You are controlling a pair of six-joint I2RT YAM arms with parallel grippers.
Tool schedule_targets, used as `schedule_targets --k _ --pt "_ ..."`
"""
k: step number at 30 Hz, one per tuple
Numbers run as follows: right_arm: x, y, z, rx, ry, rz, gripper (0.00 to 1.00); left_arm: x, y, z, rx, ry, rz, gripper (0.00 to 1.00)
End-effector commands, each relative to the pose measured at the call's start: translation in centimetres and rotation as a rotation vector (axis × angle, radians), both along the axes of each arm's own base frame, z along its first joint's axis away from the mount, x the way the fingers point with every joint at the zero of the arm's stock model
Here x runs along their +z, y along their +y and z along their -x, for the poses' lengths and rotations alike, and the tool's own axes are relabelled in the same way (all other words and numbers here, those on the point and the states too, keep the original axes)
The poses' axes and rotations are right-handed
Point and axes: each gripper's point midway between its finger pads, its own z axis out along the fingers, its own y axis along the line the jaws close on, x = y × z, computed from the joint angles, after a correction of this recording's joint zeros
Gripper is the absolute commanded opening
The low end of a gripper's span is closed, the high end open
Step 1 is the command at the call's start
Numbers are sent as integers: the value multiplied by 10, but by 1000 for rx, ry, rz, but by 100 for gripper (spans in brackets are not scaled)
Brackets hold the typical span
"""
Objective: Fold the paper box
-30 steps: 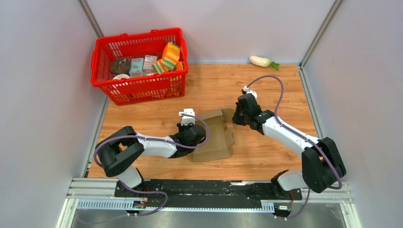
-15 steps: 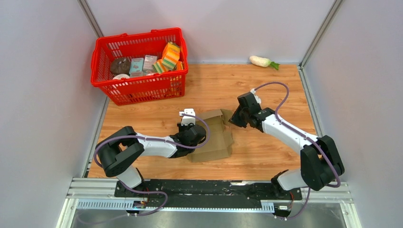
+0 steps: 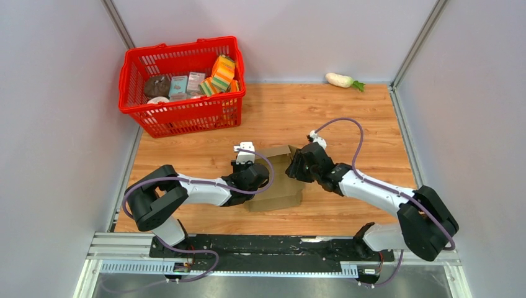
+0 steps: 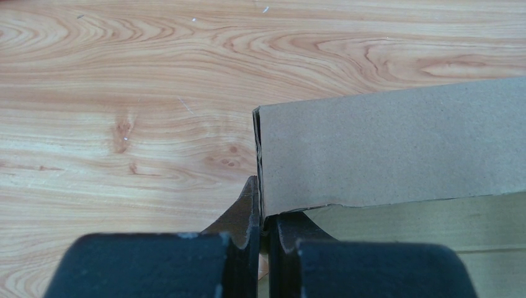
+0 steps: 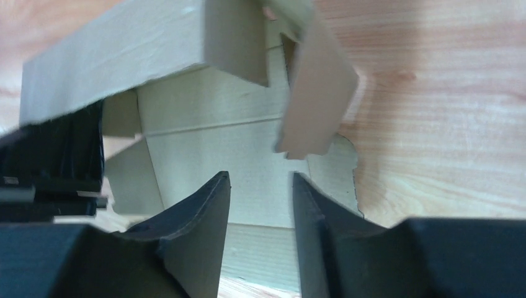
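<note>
We judge the brown cardboard paper box (image 3: 284, 195) light, easily creased: hold flap edges; left gripper (image 4: 263, 214) pinches its wall, right gripper (image 5: 259, 186) is released.

Left arm (image 3: 198, 189), right arm (image 3: 372, 189): white link shells, black joint housings. Purple cable (image 3: 347, 120) loops off each, back toward the black base rail (image 3: 273, 244). Right gripper (image 5: 260, 186) fingers (image 5: 198, 230) matte black, curved.
</note>
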Motion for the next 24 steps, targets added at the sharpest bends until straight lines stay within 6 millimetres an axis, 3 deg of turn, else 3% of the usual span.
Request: schedule_targets --k 1,6,8,11,12,13,14,15,16,17,18,20,24 --pt "33 7 -1 308 -192 90 46 -15 7 10 -35 58 -74 0" --pt "51 -37 11 307 -214 81 51 -15 7 10 -38 52 -72 0" --pt "59 -66 0 205 -249 103 52 -17 7 11 -43 56 -69 0" --pt "54 -111 -19 12 -241 185 56 -19 4 10 -53 59 -64 0" --pt "55 -114 -28 -8 -258 181 56 -20 4 10 -55 58 -69 0" --pt "55 -115 -34 -7 -261 177 57 -20 2 9 -57 58 -67 0" --pt "43 -112 -41 13 -228 192 58 -22 3 10 -56 60 -73 0" --pt "54 -106 -55 52 -270 206 58 -22 3 9 -54 60 -71 0" --pt "50 -97 -56 111 -250 194 58 -22 3 9 -57 61 -72 0" --pt "33 -93 -61 140 -195 216 57 -23 2 10 -61 64 -72 0" --pt "33 -88 -69 171 -215 227 56 -24 3 10 -59 65 -68 0" --pt "23 -74 -70 237 -228 208 56 -23 2 10 -62 62 -63 0" --pt "21 -46 -68 366 -326 215 57 -18 1 8 -70 51 -74 0"
